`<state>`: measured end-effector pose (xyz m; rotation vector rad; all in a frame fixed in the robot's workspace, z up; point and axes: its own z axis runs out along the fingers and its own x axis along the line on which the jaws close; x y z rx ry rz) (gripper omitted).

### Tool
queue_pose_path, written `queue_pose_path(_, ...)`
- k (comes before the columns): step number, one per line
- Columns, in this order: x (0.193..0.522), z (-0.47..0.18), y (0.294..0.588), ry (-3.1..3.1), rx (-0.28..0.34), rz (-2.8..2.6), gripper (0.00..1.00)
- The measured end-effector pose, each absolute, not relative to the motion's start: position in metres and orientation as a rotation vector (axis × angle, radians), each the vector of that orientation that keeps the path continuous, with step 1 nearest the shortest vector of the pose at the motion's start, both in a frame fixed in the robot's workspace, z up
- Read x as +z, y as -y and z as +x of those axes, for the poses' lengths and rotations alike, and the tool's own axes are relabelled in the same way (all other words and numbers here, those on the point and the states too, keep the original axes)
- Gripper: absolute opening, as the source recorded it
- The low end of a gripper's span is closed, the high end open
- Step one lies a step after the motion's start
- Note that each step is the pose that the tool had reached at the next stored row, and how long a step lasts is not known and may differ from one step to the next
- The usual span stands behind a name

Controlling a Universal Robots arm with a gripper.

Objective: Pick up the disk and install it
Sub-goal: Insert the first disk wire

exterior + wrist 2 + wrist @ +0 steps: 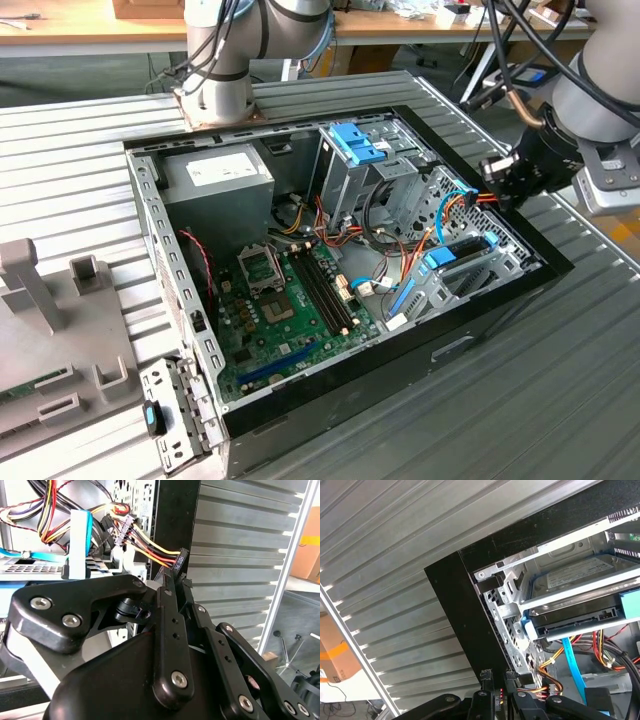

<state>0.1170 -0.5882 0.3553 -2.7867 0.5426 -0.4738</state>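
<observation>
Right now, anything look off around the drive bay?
One thing: the power plug on the yellow and red wires is not in the disk. The gripper pinches it out by the case wall, wires trailing back inside. The disk sits in its bay, its socket bare. No damage seen.

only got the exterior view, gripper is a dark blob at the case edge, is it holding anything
Observer: Yes. In the second wrist view the gripper is shut on a black power plug that trails yellow, red and orange wires.
Operator: ok and is anything plugged into the disk in the cage
Observer: No. In the first wrist view the disk lies in the metal cage with its connector end bare.
</observation>
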Motion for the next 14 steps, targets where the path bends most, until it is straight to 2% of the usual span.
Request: queue_pose_path(14, 0.3524, 0.1190, 0.5875, -0.542, -0.476, -2.792, 0.22)
